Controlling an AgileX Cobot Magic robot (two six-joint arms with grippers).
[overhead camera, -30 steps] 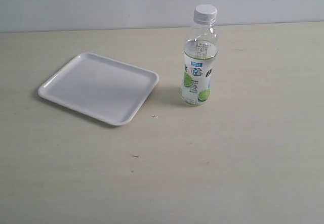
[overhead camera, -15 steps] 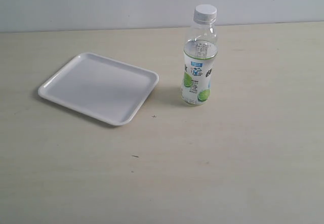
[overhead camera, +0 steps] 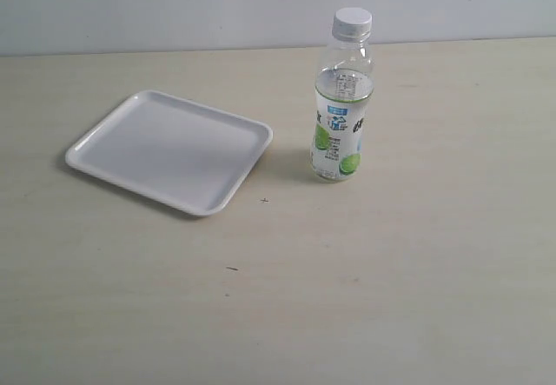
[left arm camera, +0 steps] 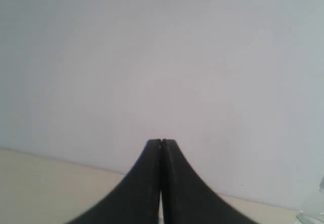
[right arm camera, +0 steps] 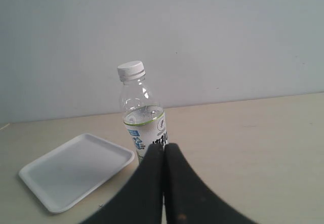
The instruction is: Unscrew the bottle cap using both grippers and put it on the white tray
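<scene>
The clear bottle (overhead camera: 341, 111) with a lime label stands upright on the table, its white ribbed bottle cap (overhead camera: 353, 22) screwed on. To its left lies the white tray (overhead camera: 169, 149), flat and with nothing on it. Neither gripper shows in the exterior view. My right gripper (right arm camera: 163, 145) is shut with nothing in it, pointing at the bottle (right arm camera: 143, 120), the bottle cap (right arm camera: 131, 71) and the white tray (right arm camera: 76, 170) from a distance. My left gripper (left arm camera: 161, 141) is shut and holds nothing, facing the wall. A sliver of clear plastic (left arm camera: 315, 209) shows at that view's edge.
A pale wooden table (overhead camera: 391, 272) carries everything. A plain light wall (overhead camera: 174, 7) runs behind it.
</scene>
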